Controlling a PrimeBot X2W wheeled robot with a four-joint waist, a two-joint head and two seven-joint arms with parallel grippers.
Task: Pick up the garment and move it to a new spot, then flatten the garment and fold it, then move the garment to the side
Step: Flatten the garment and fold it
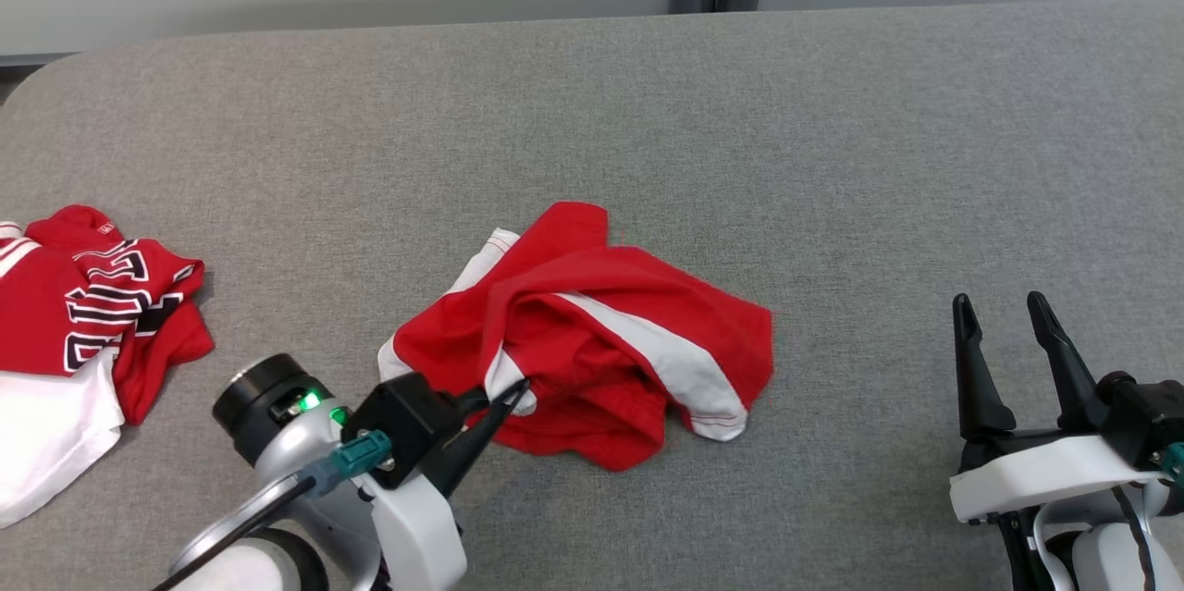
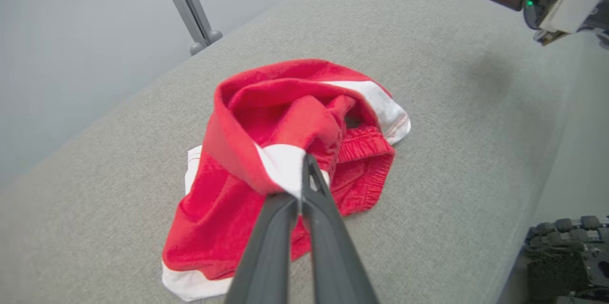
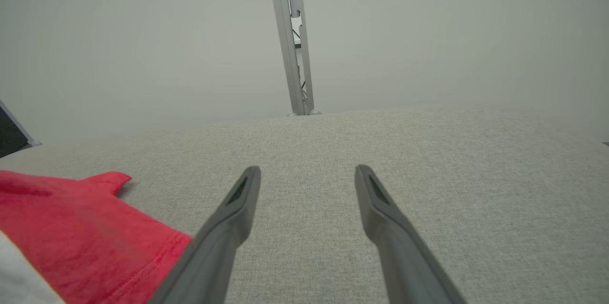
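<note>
Head view: crumpled red-and-white shorts lie mid-way across the grey table, and the left gripper pinches their near edge. Left wrist view: its fingers are pressed together on the shorts' white fabric. Right wrist view: the right gripper is spread over the table, beside the shorts.

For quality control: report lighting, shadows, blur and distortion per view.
Head view: even soft light, sharp, faint shadow under the crumpled red-and-white cloth garment. Left wrist view: wide-angle bend in the grey fabric surface, soft shadow patch on it. Right wrist view: hazy wall, near garment edge blurred.
</note>
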